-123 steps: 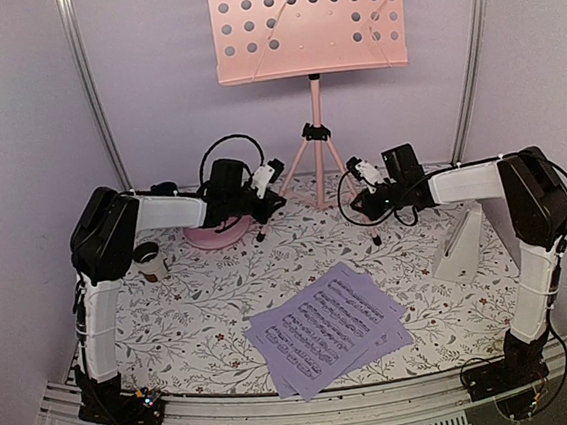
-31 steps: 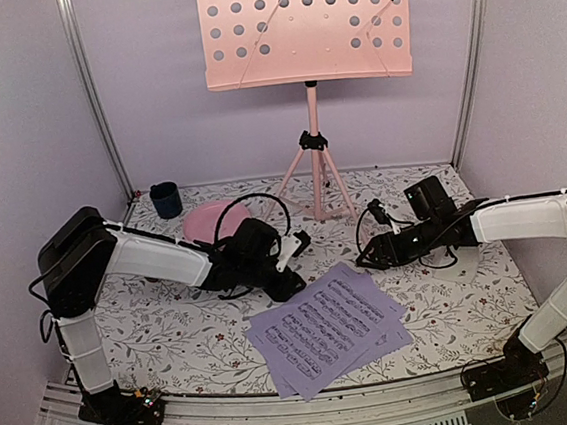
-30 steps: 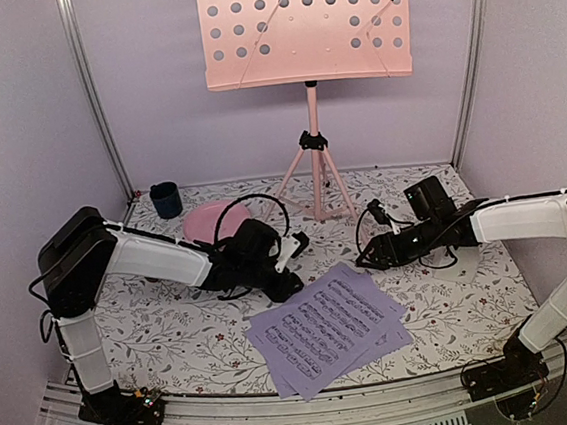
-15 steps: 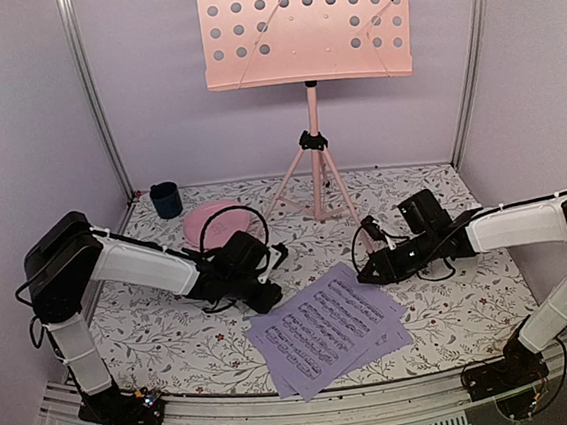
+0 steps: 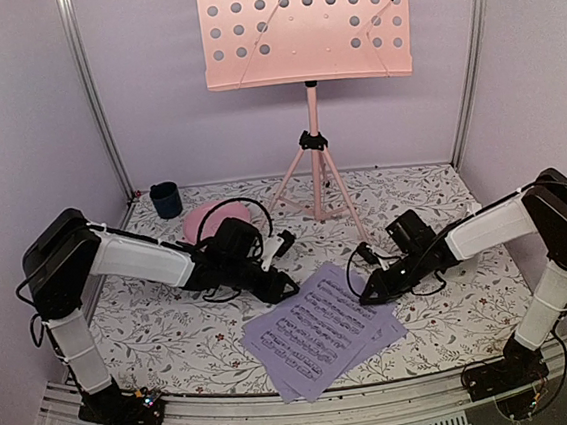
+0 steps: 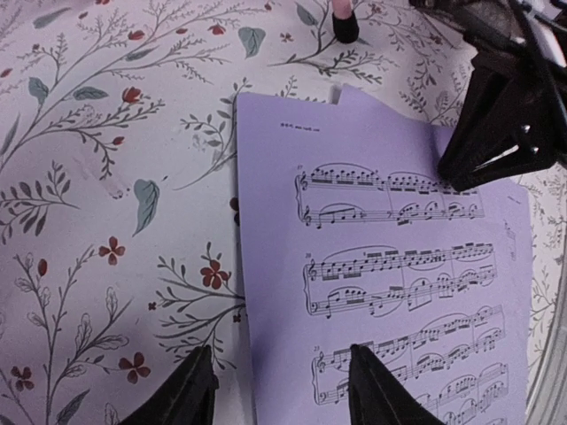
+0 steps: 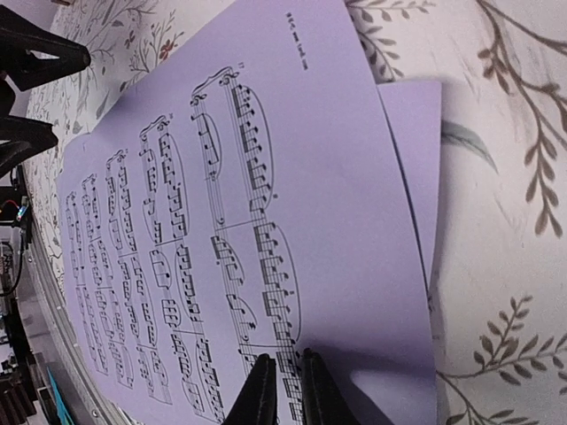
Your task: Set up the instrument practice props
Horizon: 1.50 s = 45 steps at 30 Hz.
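Lavender sheet music pages point(image 5: 320, 334) lie in a loose fanned stack on the floral tablecloth point(image 6: 106, 177), between the two grippers. The left gripper point(image 6: 279, 394) hangs low with its fingers spread wide apart, holding nothing. One fingertip is over bare cloth and the other over the printed staves, so the near long edge of the top page runs between them. Across the stack, the right gripper point(image 7: 288, 385) has its fingers drawn together to a thin slit, and their tips are down on the top page near its edge. Whether any paper is pinched between them cannot be told. A second page pokes out from under the top one, just to the side of those tips. From the left wrist, the right gripper appears as a dark wedge touching the far side of the same page. The pink music stand point(image 5: 306, 24) rises well beyond both grippers, its perforated desk bare. Behind the left arm sits a round pink plate point(image 5: 199, 221), and farther back a dark blue cup point(image 5: 166, 199).
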### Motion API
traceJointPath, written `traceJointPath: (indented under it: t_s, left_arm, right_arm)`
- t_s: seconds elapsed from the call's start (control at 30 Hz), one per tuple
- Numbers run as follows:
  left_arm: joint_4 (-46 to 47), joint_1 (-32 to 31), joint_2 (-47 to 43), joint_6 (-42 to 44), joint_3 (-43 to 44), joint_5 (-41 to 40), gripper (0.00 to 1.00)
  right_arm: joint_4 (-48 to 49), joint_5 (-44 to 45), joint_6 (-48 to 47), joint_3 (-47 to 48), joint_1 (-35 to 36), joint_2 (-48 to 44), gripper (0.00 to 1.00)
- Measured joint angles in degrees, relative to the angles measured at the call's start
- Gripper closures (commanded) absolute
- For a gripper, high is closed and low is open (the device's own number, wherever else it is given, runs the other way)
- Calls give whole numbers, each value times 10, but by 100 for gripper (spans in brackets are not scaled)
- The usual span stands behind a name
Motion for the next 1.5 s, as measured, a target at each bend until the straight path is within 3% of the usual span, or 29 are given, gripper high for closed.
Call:
traceJointPath:
  t_s: [0.37, 0.83, 1.5]
  left_arm:
    - [57, 78, -23, -68, -73, 144, 50]
    - [88, 107, 17, -111, -87, 183, 57]
    - [162, 111, 54, -174, -67, 245, 75]
  right_arm:
    - [7, 15, -62, 63, 4, 58, 92]
    - [11, 32, -92, 95, 7, 85, 100]
    - [15, 33, -89, 120, 7, 108, 100]
